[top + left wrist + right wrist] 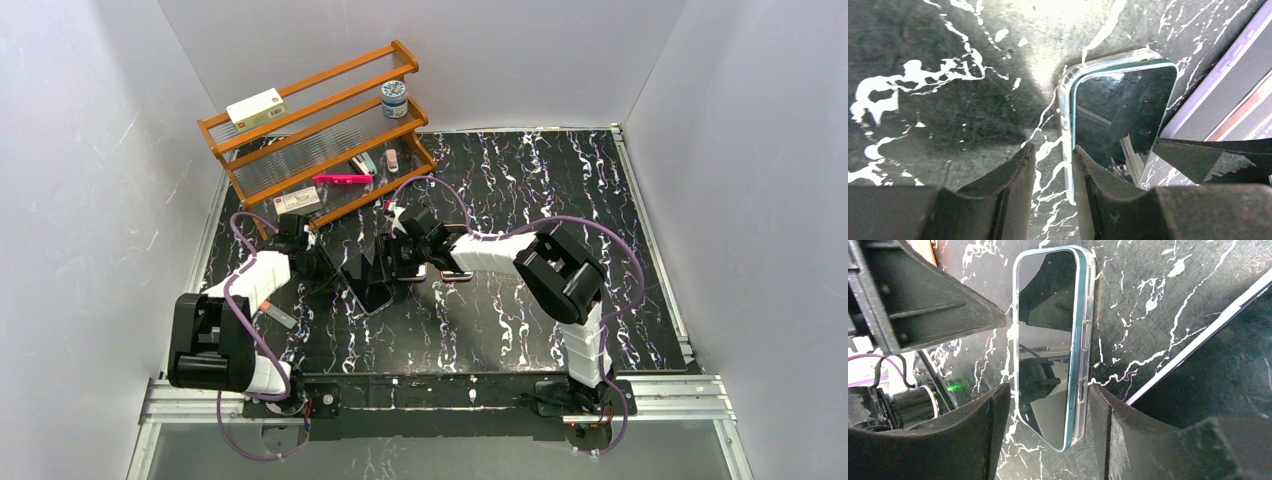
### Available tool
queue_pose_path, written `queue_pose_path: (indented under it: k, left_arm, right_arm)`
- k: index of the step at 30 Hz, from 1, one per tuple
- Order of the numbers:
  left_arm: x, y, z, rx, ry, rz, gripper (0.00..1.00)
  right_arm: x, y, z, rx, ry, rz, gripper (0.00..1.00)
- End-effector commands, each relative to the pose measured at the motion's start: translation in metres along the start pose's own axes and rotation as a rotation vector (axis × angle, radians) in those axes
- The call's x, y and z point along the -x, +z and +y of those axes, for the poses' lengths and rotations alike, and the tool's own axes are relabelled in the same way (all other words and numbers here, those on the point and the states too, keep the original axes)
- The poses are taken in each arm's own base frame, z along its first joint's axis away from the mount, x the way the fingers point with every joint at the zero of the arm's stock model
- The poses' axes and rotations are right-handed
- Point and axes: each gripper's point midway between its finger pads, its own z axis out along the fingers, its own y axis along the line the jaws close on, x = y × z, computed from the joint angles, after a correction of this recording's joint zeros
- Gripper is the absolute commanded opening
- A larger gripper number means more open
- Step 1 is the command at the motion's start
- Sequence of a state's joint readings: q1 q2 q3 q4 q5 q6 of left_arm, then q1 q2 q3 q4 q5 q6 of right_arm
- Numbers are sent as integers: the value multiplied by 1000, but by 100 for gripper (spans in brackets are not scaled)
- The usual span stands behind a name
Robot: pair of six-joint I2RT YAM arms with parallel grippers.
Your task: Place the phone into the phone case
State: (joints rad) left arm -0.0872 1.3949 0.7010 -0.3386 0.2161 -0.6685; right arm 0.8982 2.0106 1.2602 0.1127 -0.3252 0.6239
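Mid-bench [480, 330], phone [1120, 110] isn't fully seated in the clear case [1066, 95]: its long side stands out above the rim. Probably left to do: press the phone's raised side down into the case, then let go. Left arm is low, reaching in from the phone's left. Left pincer [1053, 150] is nearly closed, straddling the case's long edge; can't tell if it pinches. Right arm is elbow-up, reaching leftward. Right pincer [1050, 387] is spread across the phone's width, one finger touching the case side, sliver of gap opposite, so not clamped.
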Motion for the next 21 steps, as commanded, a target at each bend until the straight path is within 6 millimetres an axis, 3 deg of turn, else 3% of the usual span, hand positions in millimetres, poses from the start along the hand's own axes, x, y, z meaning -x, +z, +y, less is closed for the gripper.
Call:
queue_pose_path:
  k: [1,6,11,21]
  left_arm:
    - [8,-15,11,68,17,-54,29]
    - [1,-12,19,80,13,-42,16]
    - [-12,-6,20,52,-2,-5,15]
    - [-38,13,13,-40,-67,108,14]
  right_arm:
    - [13,11,8,40,-39,-20,67]
    - [9,20,4,44,-31,6,70]
    - [3,25,3,55,-6,29,71]
    - [1,29,21,156,76,59,71]
